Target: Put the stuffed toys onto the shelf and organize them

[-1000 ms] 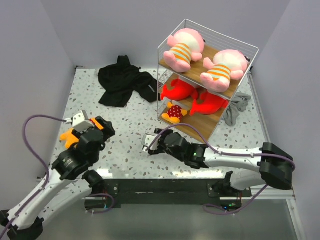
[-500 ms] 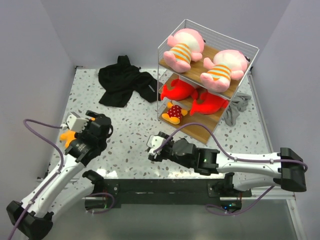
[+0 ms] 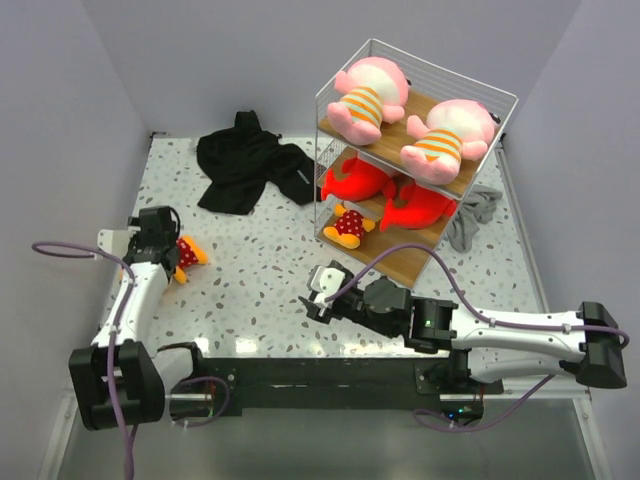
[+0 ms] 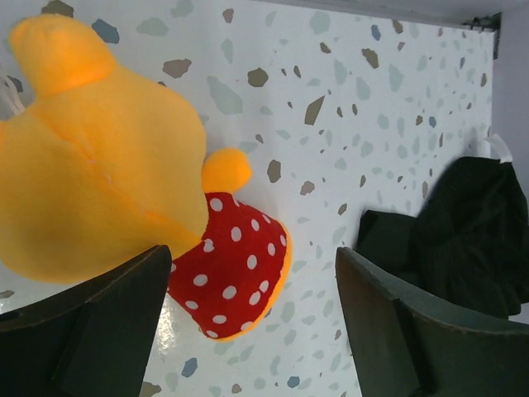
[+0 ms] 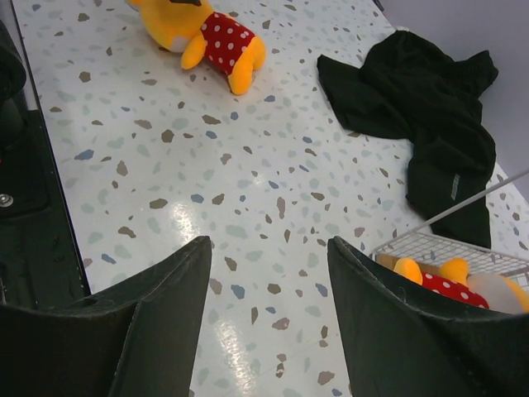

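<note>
The white wire shelf [image 3: 340,95] stands at the back right. Two pink toys [image 3: 367,95] lie on its top board and two red fish toys [image 3: 357,182] on the middle board. One orange-yellow toy with a red polka-dot bib [image 3: 348,226] lies on the bottom board. The other one [image 3: 186,252] lies on the table at the left; it also shows in the left wrist view [image 4: 107,165] and the right wrist view [image 5: 204,33]. My left gripper [image 3: 163,243] is open and empty just above it, with the bib by the left jaw [image 4: 252,331]. My right gripper [image 3: 320,291] is open and empty over the table [image 5: 269,314].
A black garment [image 3: 245,165] lies at the back middle and also shows in the right wrist view [image 5: 417,91]. A grey cloth [image 3: 470,218] lies to the right of the shelf. Walls close in the left, back and right sides. The shelf's wire front [image 5: 450,248] is to the right of my right gripper.
My left arm has swung toward the far left. The orange-yellow toy, earlier partly hidden at the gripper, is still partly hidden under it. My right gripper has risen and drifted slightly toward the near side.
</note>
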